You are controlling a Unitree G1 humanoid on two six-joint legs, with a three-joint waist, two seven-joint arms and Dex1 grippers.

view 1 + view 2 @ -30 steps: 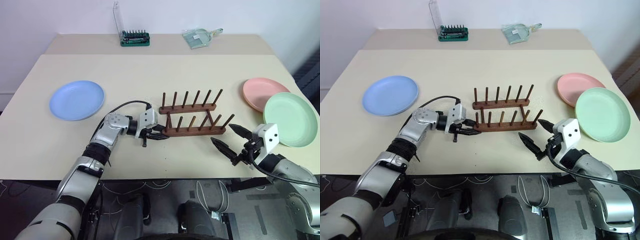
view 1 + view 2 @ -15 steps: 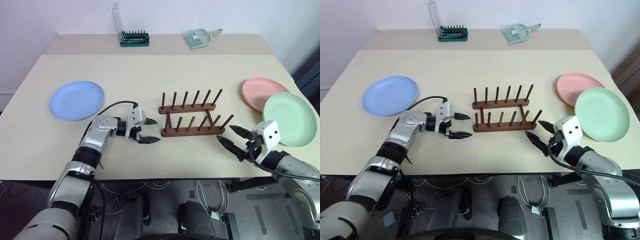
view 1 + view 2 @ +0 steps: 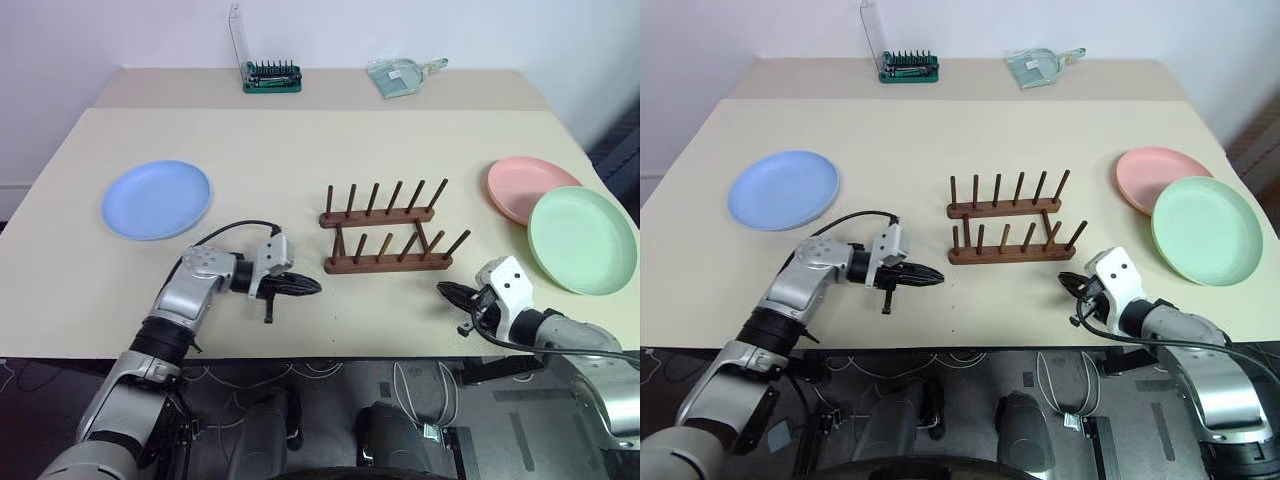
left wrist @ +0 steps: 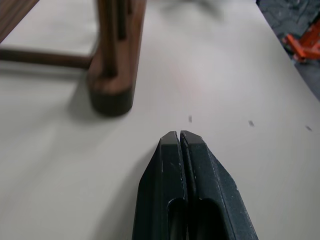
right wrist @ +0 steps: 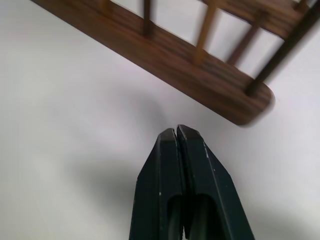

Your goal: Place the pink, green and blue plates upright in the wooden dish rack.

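The wooden dish rack stands empty at the table's middle. A blue plate lies flat at the left. On the right lies a pink plate, with a green plate overlapping its near edge. My left gripper is shut on nothing, low over the table just left of the rack's near rail. Off the rack's right end, my right gripper is also shut and empty, pointing at it from the near right.
At the table's far edge stand a green-based bit case with its clear lid up and a clear plastic scoop. A seam crosses the table at the back. The near table edge runs just below both grippers.
Both grippers have closed from open. The left one drew back a little from the rack's left end. The right one sank lower toward the table.
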